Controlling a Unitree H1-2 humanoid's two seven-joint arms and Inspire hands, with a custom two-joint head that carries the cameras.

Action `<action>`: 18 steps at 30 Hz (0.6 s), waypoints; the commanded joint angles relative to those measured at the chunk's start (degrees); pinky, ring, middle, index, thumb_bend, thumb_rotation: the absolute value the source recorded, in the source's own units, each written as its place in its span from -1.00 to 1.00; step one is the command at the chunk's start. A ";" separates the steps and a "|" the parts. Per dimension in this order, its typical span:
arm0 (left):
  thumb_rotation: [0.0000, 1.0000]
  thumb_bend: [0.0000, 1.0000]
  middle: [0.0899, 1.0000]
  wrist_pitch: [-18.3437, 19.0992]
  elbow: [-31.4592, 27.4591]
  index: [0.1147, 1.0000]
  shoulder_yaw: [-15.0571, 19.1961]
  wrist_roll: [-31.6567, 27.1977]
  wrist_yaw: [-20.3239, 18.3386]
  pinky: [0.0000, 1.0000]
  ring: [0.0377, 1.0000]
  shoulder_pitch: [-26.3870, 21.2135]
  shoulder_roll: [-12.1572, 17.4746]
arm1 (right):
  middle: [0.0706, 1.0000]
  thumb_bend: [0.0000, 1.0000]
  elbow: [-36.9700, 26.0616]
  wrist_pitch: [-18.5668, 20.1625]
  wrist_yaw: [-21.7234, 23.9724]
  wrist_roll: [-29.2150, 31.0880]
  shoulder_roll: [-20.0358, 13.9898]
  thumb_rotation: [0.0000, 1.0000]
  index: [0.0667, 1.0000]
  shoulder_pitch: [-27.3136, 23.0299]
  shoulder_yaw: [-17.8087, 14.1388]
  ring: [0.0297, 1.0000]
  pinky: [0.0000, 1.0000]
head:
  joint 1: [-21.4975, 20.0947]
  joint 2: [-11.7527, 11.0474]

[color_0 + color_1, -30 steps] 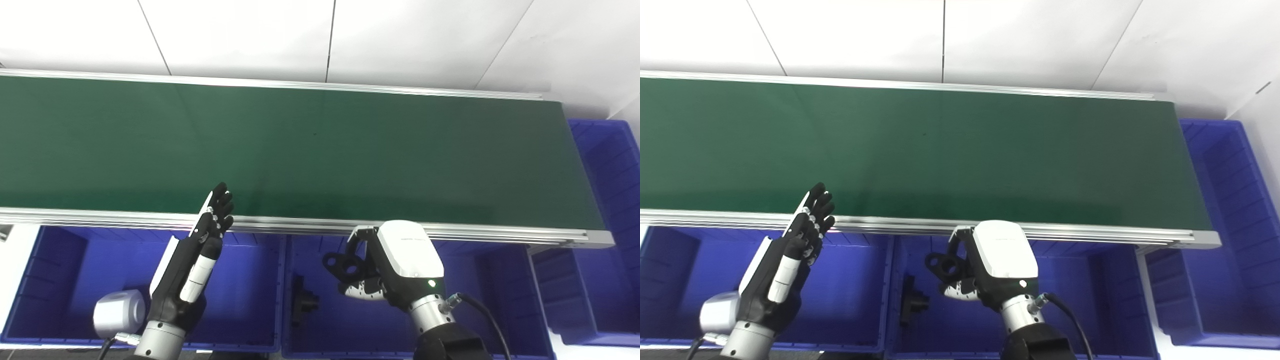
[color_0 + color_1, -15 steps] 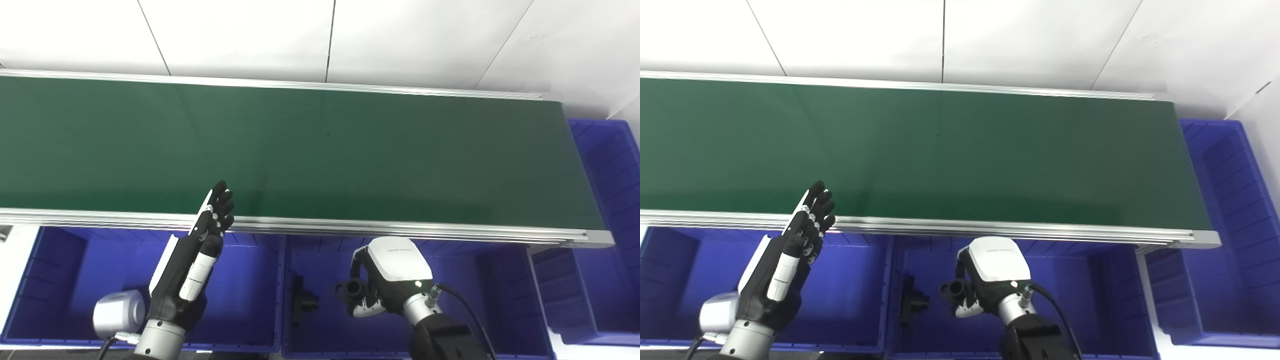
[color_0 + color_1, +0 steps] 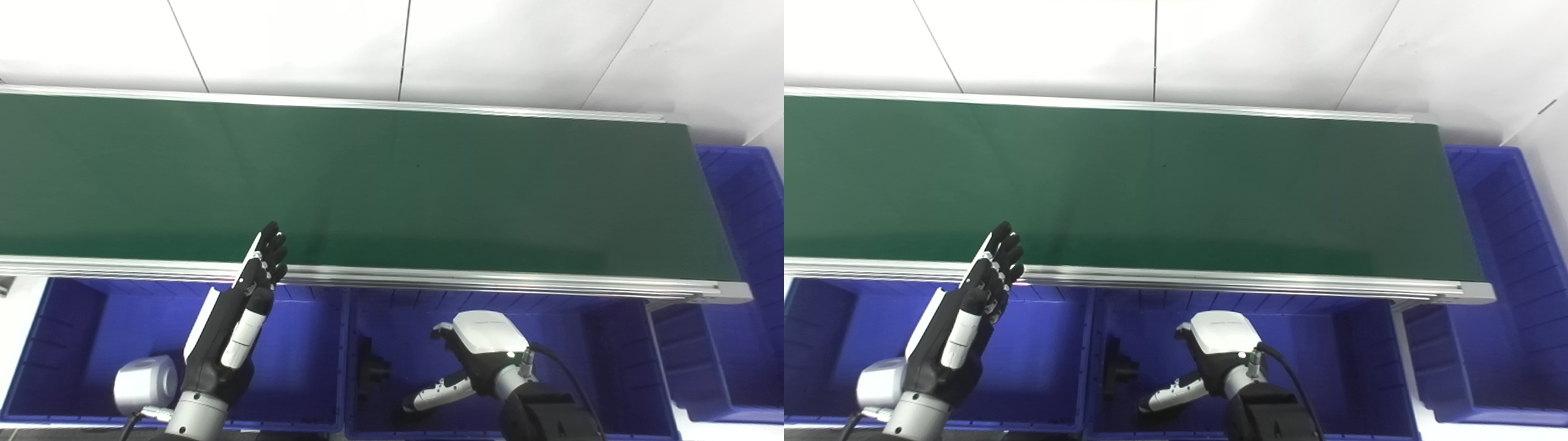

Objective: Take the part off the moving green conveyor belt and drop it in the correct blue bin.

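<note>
1. The right hand [image 3: 471, 361] hangs low inside the middle bin [image 3: 612, 343], white back up. One finger [image 3: 435, 392] stretches left and down toward the floor; the others are hidden under the hand. I cannot tell whether they are spread or curled, or whether they hold anything.
2. A black part [image 3: 370, 370] lies on the bin floor, left of the right hand and clear of it. A dark shape sits under the tip of the stretched finger, too dim to name.
3. The left hand [image 3: 239, 318] stands upright over the left bin [image 3: 67, 331], fingers straight and pressed side by side, holding nothing. Its fingertips [image 3: 272, 242] reach past the near rail onto the belt [image 3: 392, 177].
4. The belt runs just beyond both hands, bare green.
5. Another bin [image 3: 744, 202] sits far right of the right hand, at the belt's end.
</note>
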 commanded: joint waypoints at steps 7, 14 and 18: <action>0.75 0.55 1.00 -0.44 -1.90 1.00 -1.05 1.33 -0.18 0.99 1.00 0.62 -0.17 | 0.60 1.00 -15.12 0.31 3.05 9.92 2.41 0.71 0.68 4.83 -4.84 0.39 0.04 | 2.70 -0.63; 0.75 0.54 1.00 -1.59 -1.07 1.00 -1.08 1.10 -0.29 0.98 1.00 1.08 0.21 | 0.55 0.93 -23.39 1.67 -4.35 34.43 3.75 0.66 0.58 12.73 -11.69 0.43 0.19 | 3.43 -1.73; 0.76 0.55 1.00 -2.15 -0.29 1.00 -0.51 1.19 -0.43 0.97 1.00 0.88 0.79 | 0.50 0.85 -16.48 -9.27 -18.65 56.48 5.47 0.58 0.57 17.60 -16.86 0.39 0.21 | 2.95 -2.27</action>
